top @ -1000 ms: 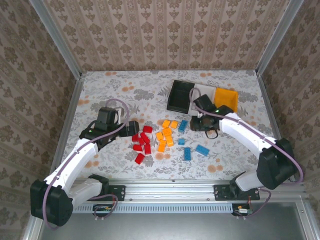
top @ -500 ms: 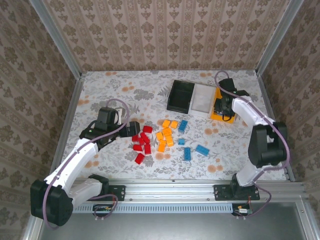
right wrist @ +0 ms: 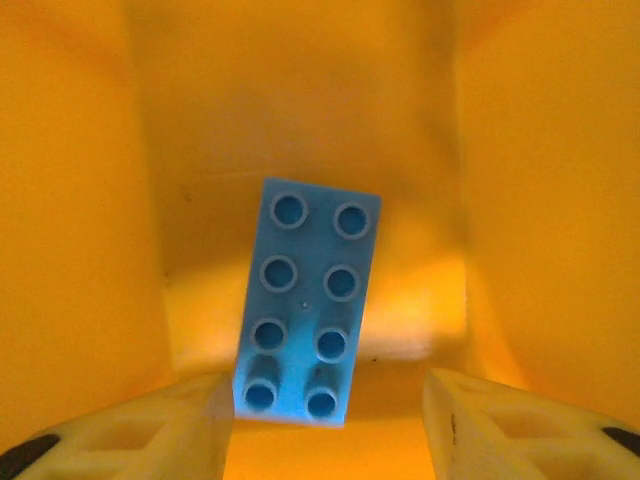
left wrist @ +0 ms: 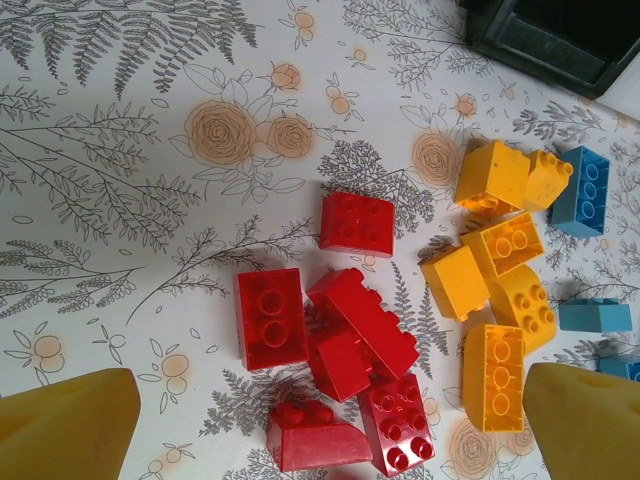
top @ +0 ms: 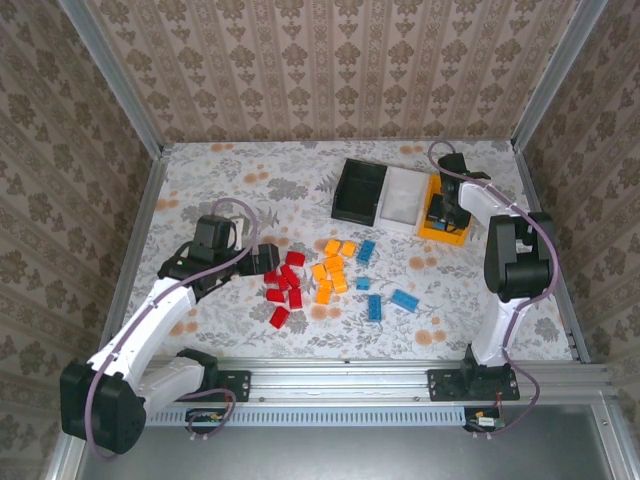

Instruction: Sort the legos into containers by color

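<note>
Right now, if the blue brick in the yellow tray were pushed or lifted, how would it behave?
The blue brick looks rigid, so it probably won't flex. Lying studs up, it should slide, not roll. The yellow tray hems it in, so a push likely pins it against a wall.
</note>
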You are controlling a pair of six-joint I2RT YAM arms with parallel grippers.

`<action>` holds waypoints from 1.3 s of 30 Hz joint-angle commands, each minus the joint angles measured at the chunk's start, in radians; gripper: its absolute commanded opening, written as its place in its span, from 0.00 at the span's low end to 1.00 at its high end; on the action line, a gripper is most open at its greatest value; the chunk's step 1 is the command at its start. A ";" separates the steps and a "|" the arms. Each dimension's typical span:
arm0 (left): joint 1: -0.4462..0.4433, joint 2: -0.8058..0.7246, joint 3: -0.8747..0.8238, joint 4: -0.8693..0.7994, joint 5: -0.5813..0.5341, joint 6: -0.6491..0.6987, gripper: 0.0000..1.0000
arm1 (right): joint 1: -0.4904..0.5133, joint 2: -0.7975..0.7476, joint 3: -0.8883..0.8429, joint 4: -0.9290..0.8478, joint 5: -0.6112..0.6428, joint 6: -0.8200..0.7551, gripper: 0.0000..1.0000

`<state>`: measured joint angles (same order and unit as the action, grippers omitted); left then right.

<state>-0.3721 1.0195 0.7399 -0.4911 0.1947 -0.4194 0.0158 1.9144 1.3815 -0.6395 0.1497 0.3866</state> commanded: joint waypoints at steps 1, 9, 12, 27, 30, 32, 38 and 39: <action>0.005 0.012 0.029 -0.026 0.000 -0.011 1.00 | -0.001 -0.014 0.048 -0.020 -0.013 -0.008 0.61; 0.004 0.024 0.035 0.012 0.017 -0.046 1.00 | 0.008 -0.248 0.012 -0.032 -0.132 0.002 0.65; 0.002 0.025 0.034 0.025 0.029 -0.064 1.00 | 0.034 -0.338 -0.036 -0.074 -0.190 0.000 0.65; -0.036 0.007 -0.012 0.070 0.041 -0.105 1.00 | 0.130 -0.515 -0.463 -0.004 -0.272 0.055 0.58; -0.052 -0.008 -0.027 0.074 0.034 -0.120 1.00 | 0.148 -0.515 -0.464 -0.009 -0.251 0.065 0.59; -0.065 -0.012 -0.041 0.086 0.034 -0.134 1.00 | 0.154 -0.552 -0.464 -0.011 -0.226 0.073 0.61; -0.155 0.048 -0.036 0.117 0.038 -0.182 1.00 | 0.189 -0.588 -0.432 -0.039 -0.230 0.073 0.62; -0.172 0.063 -0.028 0.117 0.033 -0.185 1.00 | 0.205 -0.595 -0.428 -0.043 -0.230 0.072 0.62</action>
<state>-0.5110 1.0546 0.7006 -0.3977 0.2214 -0.5652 0.1886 1.3521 0.9230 -0.6590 -0.0849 0.4469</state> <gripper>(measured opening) 0.997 0.620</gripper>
